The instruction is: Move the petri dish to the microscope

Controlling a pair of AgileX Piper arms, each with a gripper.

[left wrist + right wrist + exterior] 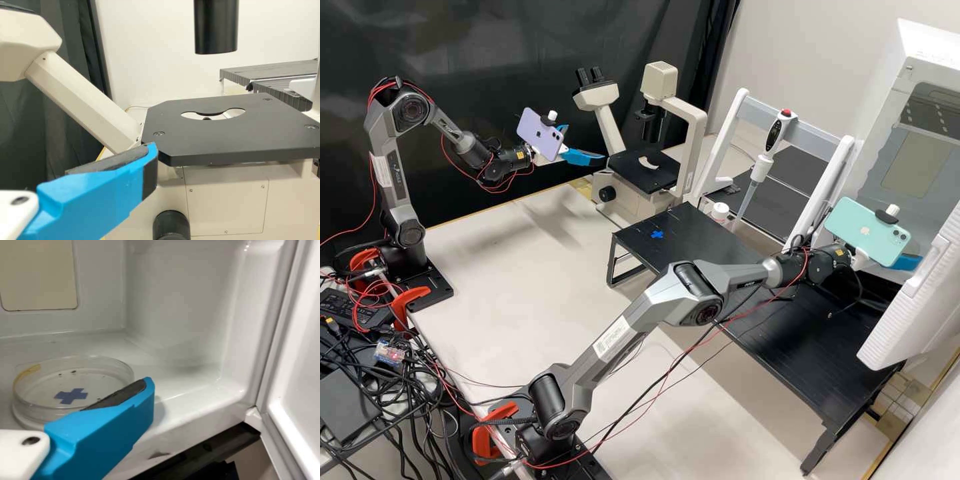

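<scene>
In the high view my left gripper point(585, 143) stands open beside the microscope point(645, 171) stage, its two blue fingers apart. The left wrist view shows one finger of this gripper point(120, 175) before the black stage point(230, 135), which has a round opening and no dish on it. My right gripper point(907, 262) is at the white chamber's opening, partly behind a green phone. Inside, the clear petri dish point(45, 401) lies flat on the white floor, a blue cross showing through it. The open right gripper point(115, 415) has one finger across the dish's near side; contact cannot be told.
A black raised platform point(693, 233) with a blue cross stands between the microscope and the chamber point(887, 133). Behind it are a pipette point(763, 160) on a white stand and a white-capped bottle point(719, 212). The chamber's open door point(300, 365) flanks the right gripper.
</scene>
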